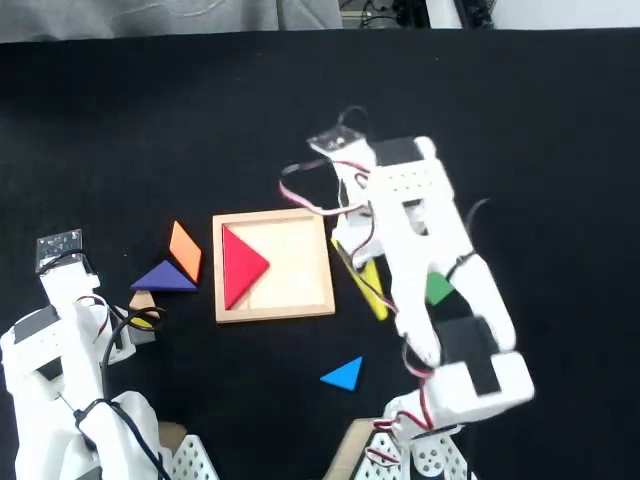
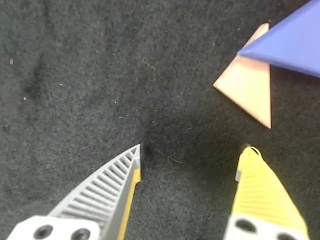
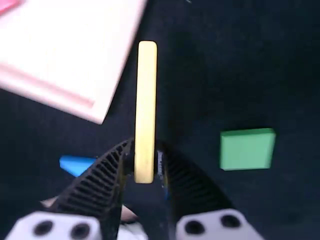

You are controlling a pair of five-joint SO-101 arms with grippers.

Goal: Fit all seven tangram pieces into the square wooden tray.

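Right claw (image 3: 145, 152) pinches yellow piece (image 3: 146, 100) edge-on at tray's (image 1: 275, 312) 3 o'clock; gripped seemingly by its end, it may pivot. Left claw (image 2: 192, 150) spread.

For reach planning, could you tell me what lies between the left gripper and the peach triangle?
Left wrist view: bare black cloth between the gripper and peach triangle.

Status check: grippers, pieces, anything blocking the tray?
Right gripper shut on yellow piece, held on edge beside the tray. Left gripper open over cloth, near tan triangle. Red triangle in tray; nothing lies across its free half.
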